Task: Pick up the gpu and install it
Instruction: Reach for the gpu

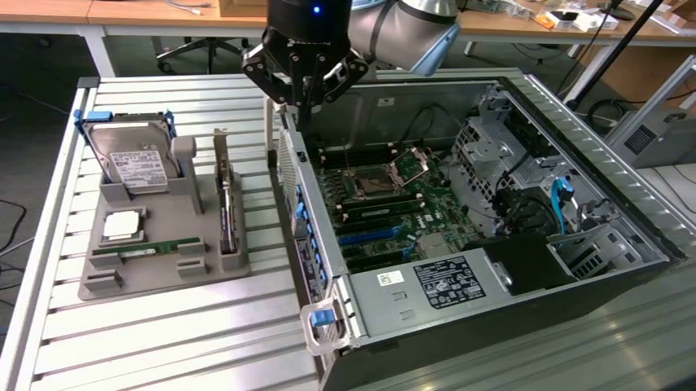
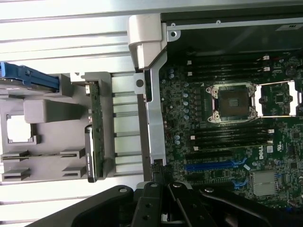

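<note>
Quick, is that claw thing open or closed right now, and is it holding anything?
Gripper: closed, holding nothing; the gpu stands on edge in the grey holder, untouched.

A robotics lab bench, no question. A grey industrial robot arm (image 1: pixel 408 28) hangs its gripper (image 1: pixel 306 104) over a slotted aluminium table (image 1: pixel 163 326). Right beneath the jaws lies an open computer tower (image 1: pixel 425 102), flat on its side, motherboard (image 1: pixel 429 195) bare to the room. Off from the jaws toward the exterior view's left sits a grey moulded fixture (image 1: pixel 163 273) with parts slotted into it, a hard drive (image 1: pixel 133 159) among them. Well behind the jaws, wooden desks (image 1: pixel 130 10) run along the back, an office chair (image 1: pixel 201 50) tucked beneath, cables (image 1: pixel 191 7) and small boxes (image 1: pixel 566 18) scattered on top.
</note>
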